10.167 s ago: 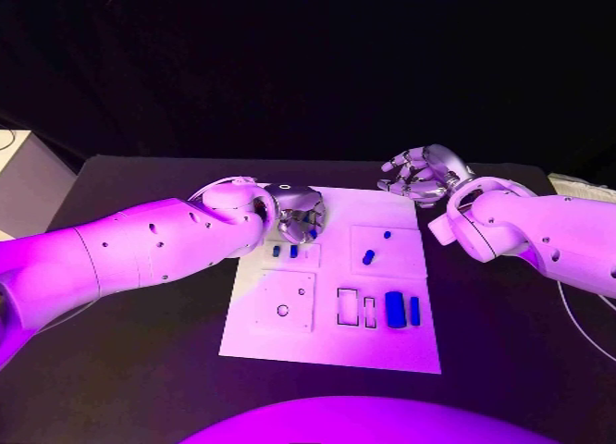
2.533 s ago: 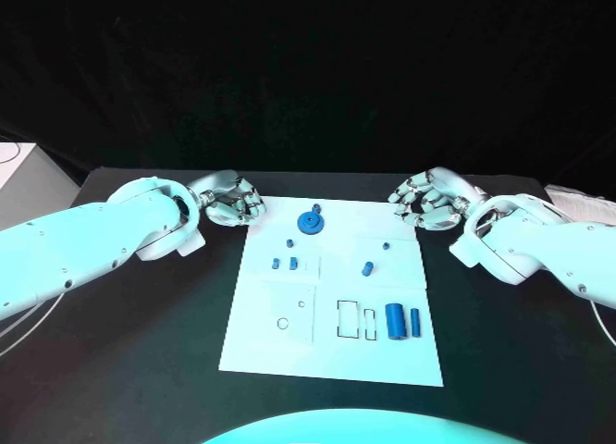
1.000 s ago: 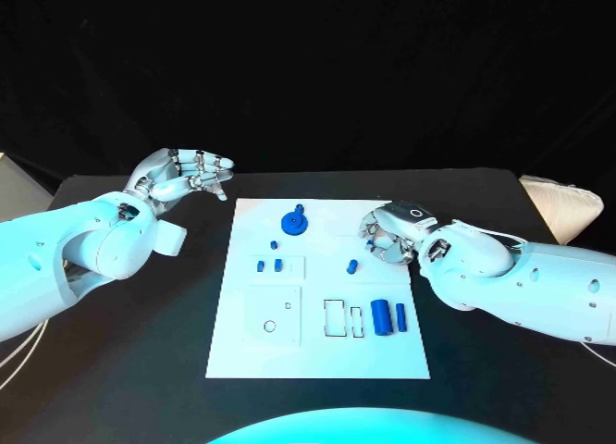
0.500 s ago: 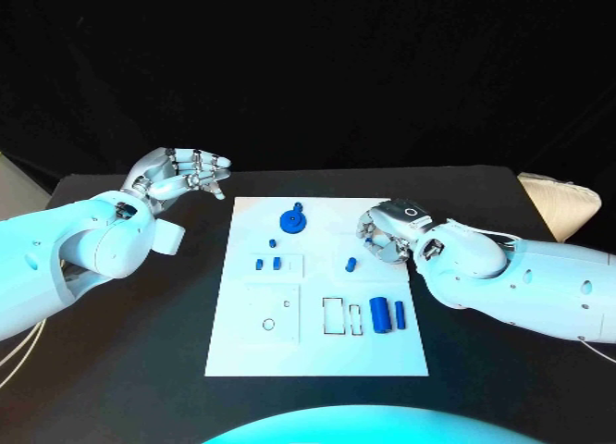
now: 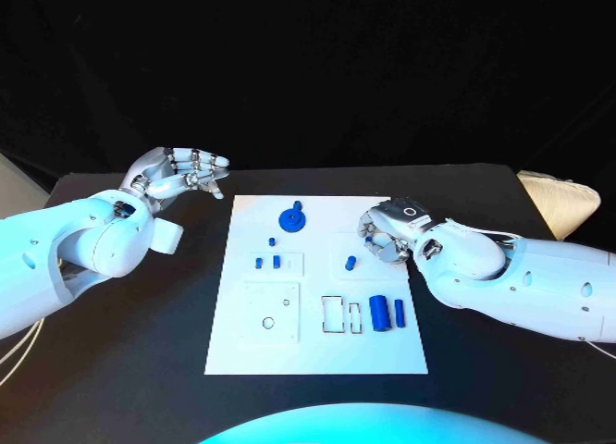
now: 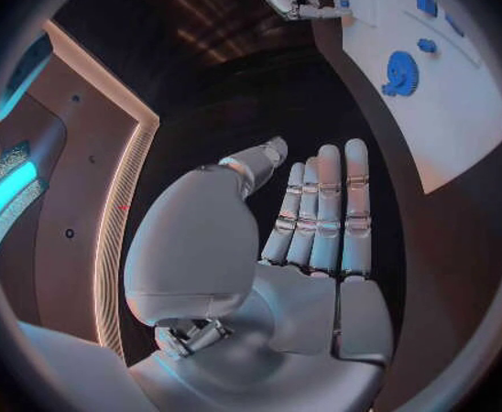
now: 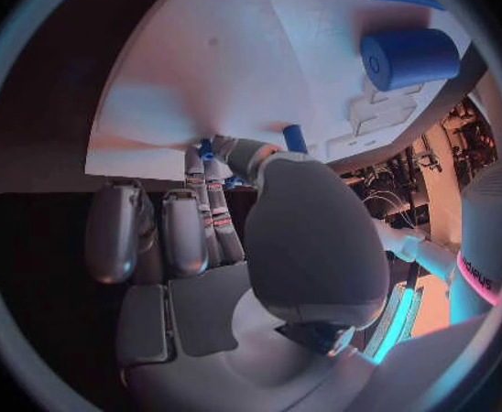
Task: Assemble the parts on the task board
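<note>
**Right robot hand low over the board, left one off to the side**

The task board (image 5: 316,324) lies mid-table, its blue parts (image 5: 379,313) scattered across it — a round disc (image 5: 293,220) near its far edge. The right robot hand (image 5: 384,235) reaches down at the board's right edge beside a small blue peg (image 5: 350,264); whether it grips anything I cannot tell. The left robot hand (image 5: 181,173) hovers near the table's far left edge — fingers extended, holding nothing.

The black bench (image 5: 135,333) spreads wide under everything, its far edge meeting a dark backdrop. At its right edge sits a pale, cream-coloured thing (image 5: 564,201), partly hidden by the bench, too unclear to name. At the left edge a pale boxy corner (image 5: 5,180) stands just beside the bench.
</note>
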You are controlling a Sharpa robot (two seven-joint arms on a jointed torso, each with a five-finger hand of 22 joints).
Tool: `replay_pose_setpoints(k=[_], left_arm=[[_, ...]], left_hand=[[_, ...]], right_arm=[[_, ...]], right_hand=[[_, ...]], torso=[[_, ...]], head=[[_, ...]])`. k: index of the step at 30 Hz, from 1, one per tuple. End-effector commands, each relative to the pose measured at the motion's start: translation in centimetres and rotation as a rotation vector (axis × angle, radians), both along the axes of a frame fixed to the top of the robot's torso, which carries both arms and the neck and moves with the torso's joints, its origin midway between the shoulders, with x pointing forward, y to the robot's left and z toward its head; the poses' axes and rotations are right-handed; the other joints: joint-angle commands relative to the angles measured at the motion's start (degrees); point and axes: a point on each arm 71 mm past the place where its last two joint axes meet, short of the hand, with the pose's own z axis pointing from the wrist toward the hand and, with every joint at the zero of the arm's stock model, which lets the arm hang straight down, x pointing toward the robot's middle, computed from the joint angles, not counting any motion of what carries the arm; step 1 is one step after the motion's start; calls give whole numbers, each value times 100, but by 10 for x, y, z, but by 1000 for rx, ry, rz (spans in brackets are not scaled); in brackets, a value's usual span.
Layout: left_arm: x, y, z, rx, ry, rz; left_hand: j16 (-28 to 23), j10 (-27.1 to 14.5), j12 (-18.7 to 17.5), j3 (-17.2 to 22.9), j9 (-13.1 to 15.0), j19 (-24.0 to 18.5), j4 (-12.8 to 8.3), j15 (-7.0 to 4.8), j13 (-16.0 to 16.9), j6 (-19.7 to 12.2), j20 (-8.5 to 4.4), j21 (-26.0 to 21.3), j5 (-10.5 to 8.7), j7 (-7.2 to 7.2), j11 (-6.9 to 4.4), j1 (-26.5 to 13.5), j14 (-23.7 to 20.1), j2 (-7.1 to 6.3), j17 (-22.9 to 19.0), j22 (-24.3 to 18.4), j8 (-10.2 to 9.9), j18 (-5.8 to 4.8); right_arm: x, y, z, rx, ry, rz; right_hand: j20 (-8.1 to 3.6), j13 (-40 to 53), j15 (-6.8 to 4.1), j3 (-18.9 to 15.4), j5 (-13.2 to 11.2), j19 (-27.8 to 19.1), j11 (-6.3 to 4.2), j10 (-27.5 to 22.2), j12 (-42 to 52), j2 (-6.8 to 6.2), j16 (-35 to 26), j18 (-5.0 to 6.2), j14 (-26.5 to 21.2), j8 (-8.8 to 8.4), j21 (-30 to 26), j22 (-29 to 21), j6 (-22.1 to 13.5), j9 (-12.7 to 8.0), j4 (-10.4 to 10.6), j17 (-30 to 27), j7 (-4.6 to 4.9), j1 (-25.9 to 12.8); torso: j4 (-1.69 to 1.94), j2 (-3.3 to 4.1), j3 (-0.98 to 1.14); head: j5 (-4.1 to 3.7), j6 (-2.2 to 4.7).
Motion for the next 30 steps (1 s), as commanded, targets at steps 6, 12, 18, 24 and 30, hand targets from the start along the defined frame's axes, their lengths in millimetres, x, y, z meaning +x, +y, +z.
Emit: replay_pose_setpoints(k=[6, 12, 18, 24, 30], left_arm=[[0, 0, 0, -3, 5, -3], [0, -1, -1, -4, 10, -8], [0, 0, -2, -2, 12, -9], [0, 0, -2, -1, 13, -9], [0, 0, -2, -1, 12, -8]], left_hand=[[-38, 2, -39, -29, -6, 25, 31, 24, -12, -53, 13, -41, 22, -3, 38, -63, 16, -9, 3, -14, -29, 74], [-41, -6, -44, -39, -10, 30, 44, 27, -16, -61, 16, -61, 22, -1, 40, -68, 12, -9, 4, -29, -32, 74], [-41, -11, -47, -40, -11, 32, 45, 27, -18, -65, 17, -67, 22, -1, 41, -65, 11, -9, 5, -33, -33, 74], [-43, -19, -51, -40, -13, 35, 46, 28, -21, -70, 18, -78, 21, -1, 42, -55, 7, -6, 6, -42, -35, 75], [-43, -19, -51, -40, -13, 35, 46, 28, -21, -70, 18, -78, 21, -1, 42, -55, 7, -6, 6, -42, -35, 75]], right_arm=[[-3, -4, -10, -71, 47, -18], [-3, -4, -11, -72, 50, -17], [-4, -4, -11, -70, 46, -20], [-4, -3, -10, -66, 31, -20], [-5, -2, -8, -50, 12, -21]], right_hand=[[-2, -24, 18, 28, 54, 26, 6, -49, -46, -7, -2, -5, 138, -32, 4, 586, 6, 4, -41, 12, 17, -22], [-24, -53, 10, 133, 134, 63, -25, 68, -77, 53, 50, -21, 168, -5, 122, 649, 110, 43, -129, 67, -27, 33], [-72, -67, -48, 235, 124, 119, -91, 308, -112, 193, 44, -52, 171, 73, 293, 740, 282, 132, -249, 56, -84, 110], [-117, -48, -105, 305, -100, 167, -147, 550, -159, 355, 54, -81, 179, 131, 459, 831, 389, 233, -403, 71, -122, 196], [-128, -29, -130, 347, -242, 188, -171, 649, -190, 398, 74, -97, 186, 143, 541, 876, 422, 277, -465, 99, -138, 202]], torso=[[-2, 1, -3], [2, 2, -6], [0, 1, -7], [4, -1, -6], [2, 2, -4]], head=[[-1, -18], [11, -34], [5, -53], [-10, -65], [-13, -72]])
